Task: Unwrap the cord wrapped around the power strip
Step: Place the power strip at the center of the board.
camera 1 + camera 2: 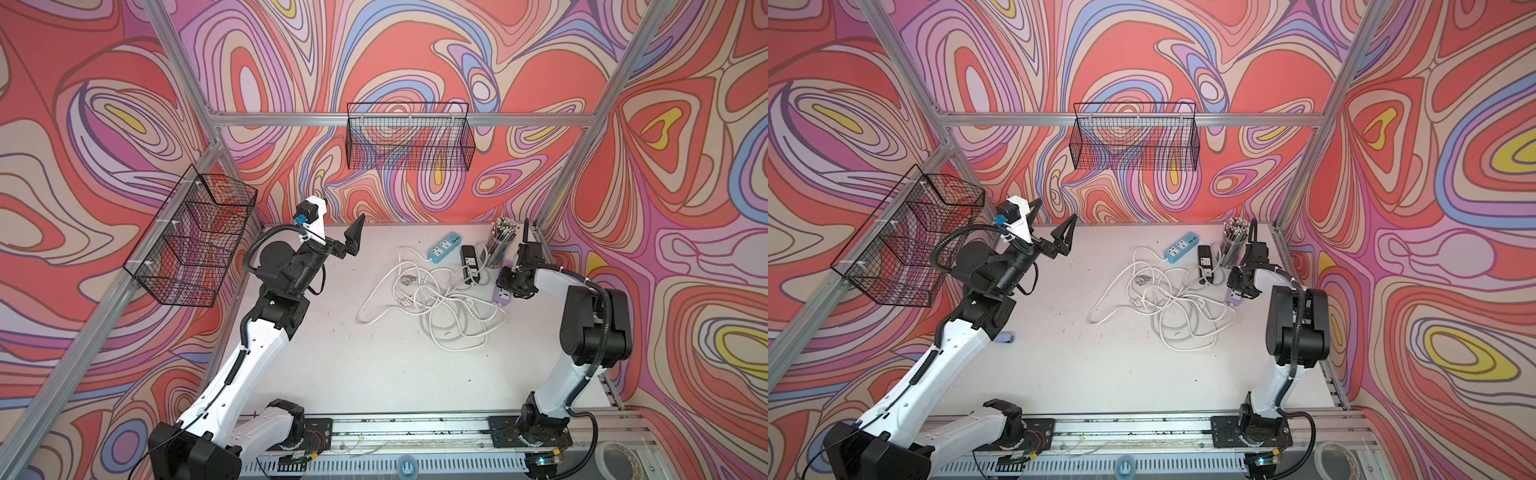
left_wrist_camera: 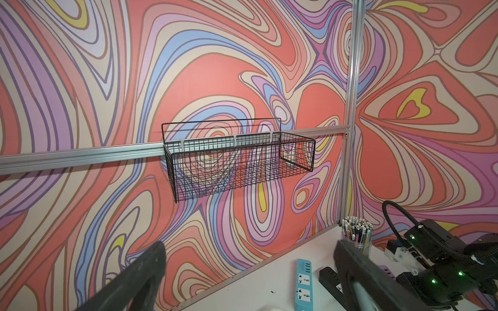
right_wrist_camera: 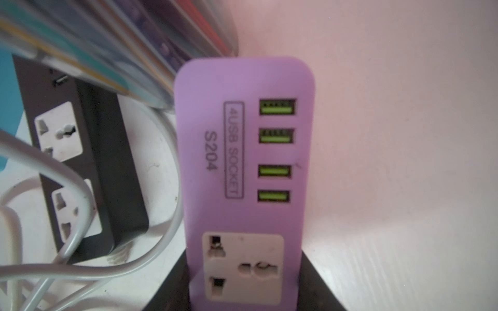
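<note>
A purple power strip [image 3: 244, 161] with green USB ports lies flat near the table's right side, in both top views [image 1: 502, 296] [image 1: 1233, 301]. My right gripper [image 3: 244, 282] is shut on its socket end, a black finger on each long side. White cord [image 1: 436, 303] [image 1: 1167, 303] lies in a loose tangle on the table left of the strip. No cord crosses the part of the strip seen in the right wrist view. My left gripper [image 1: 1050, 222] [image 2: 249, 258] hangs wide open and empty, high near the back left.
A blue power strip [image 1: 445, 248] and a black power strip [image 1: 469, 264] [image 3: 89, 167] lie behind the tangle. A clear cup of pens [image 1: 500, 245] stands just behind the purple strip. Wire baskets hang on the back wall [image 1: 409, 141] and the left wall [image 1: 191, 241].
</note>
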`<action>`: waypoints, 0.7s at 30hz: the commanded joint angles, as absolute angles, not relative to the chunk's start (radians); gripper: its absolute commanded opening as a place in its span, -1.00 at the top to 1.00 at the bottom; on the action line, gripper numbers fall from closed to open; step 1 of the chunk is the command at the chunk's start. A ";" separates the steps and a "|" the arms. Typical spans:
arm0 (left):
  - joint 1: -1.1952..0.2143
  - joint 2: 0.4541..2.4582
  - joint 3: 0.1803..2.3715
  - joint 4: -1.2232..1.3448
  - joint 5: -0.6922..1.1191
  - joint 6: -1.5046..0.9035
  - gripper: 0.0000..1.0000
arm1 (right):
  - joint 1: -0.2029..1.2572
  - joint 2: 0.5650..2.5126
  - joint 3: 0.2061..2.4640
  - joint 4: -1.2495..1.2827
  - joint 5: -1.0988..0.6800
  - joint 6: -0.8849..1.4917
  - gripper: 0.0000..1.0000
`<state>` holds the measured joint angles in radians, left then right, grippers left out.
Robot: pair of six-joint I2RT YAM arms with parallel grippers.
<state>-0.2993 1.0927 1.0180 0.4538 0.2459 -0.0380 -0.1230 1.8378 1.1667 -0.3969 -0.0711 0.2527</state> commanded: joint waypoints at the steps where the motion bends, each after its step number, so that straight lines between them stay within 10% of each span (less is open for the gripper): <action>1: -0.290 1.071 1.007 0.493 0.259 -0.044 -1.00 | -0.097 1.878 1.178 -0.413 -0.076 0.263 0.84; 21: -0.286 1.069 1.003 0.503 0.268 -0.054 -0.99 | -0.067 1.889 1.153 -0.434 -0.013 0.256 0.32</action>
<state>-0.2935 1.0916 1.0115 0.4652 0.2543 -0.0532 -0.0639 1.8725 1.1706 -0.3912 -0.0471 0.2558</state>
